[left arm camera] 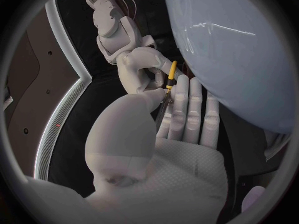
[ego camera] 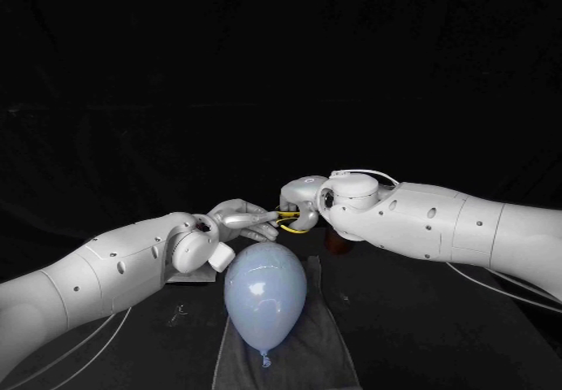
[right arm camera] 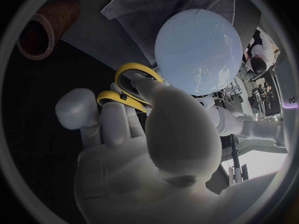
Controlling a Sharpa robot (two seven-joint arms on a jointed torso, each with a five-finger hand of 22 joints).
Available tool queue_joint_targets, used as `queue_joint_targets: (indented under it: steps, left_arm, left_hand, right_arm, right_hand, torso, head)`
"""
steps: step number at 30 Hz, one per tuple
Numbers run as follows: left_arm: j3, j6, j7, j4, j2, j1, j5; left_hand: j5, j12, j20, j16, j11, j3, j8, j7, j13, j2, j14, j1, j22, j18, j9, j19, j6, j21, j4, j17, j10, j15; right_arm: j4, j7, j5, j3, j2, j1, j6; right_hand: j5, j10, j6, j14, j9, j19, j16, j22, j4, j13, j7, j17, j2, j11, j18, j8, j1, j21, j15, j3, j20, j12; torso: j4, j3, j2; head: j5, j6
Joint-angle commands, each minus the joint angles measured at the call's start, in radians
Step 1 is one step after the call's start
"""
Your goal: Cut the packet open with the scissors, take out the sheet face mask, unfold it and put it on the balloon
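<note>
Yellow-handled scissors are gripped by right hand just behind balloon; left hand sits right up against them, can't tell if it's pinching.

balloon on cloth, scissors behind it.

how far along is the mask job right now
Done: the right hand grips the scissors. In hand: the scissors meet the left hand just beyond the balloon; whether a packet sits in those fingers, I cannot tell. Left: the balloon lies bare on the cloth, so cutting, pulling out the mask, unfolding and placing it all seem to remain.
</note>
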Motion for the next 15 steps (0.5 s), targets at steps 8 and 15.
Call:
queue_joint_targets:
  steps: [8, 15]
  left_arm:
    - [0.007, 0.044, 0.044, 0.025, 0.007, 0.007, 0.038]
    - [0.007, 0.047, 0.042, 0.023, 0.009, 0.007, 0.041]
  left_hand:
    - [0.004, 0.007, 0.001, 0.001, -0.002, 0.070, 0.003, -0.003, 0.002, 0.011, 0.003, 0.000, 0.002, 0.015, 0.002, 0.005, 0.007, 0.005, -0.062, 0.001, 0.005, -0.001]
    - [0.004, 0.007, 0.001, 0.001, -0.002, 0.070, 0.003, -0.003, 0.002, 0.011, 0.003, 0.000, 0.002, 0.015, 0.002, 0.005, 0.007, 0.005, -0.062, 0.001, 0.005, -0.001]
  right_arm:
    - [-0.004, 0.010, -0.078, -0.009, 0.013, -0.012, -0.016]
    - [-0.006, 0.000, -0.083, -0.011, 0.017, -0.015, -0.031]
  right_hand:
    - [-0.024, 0.148, 0.089, 0.034, 0.036, 0.021, 0.022, 0.112, -0.023, 0.018, -0.018, 0.010, -0.001, -0.027, -0.022, 0.058, 0.014, 0.105, -0.009, 0.033, -0.007, 0.019]
    - [-0.041, 0.293, 0.163, 0.031, 0.111, 0.018, 0.030, 0.151, -0.039, 0.081, -0.068, 0.016, -0.006, -0.078, -0.025, 0.159, 0.016, 0.137, -0.051, 0.015, -0.041, 0.085]
  torso:
    - [-0.0004, 0.0013, 0.000]
    - [-0.0001, 0.0002, 0.000]
  head:
    - [-0.001, -0.003]
    - [-0.008, -0.004]
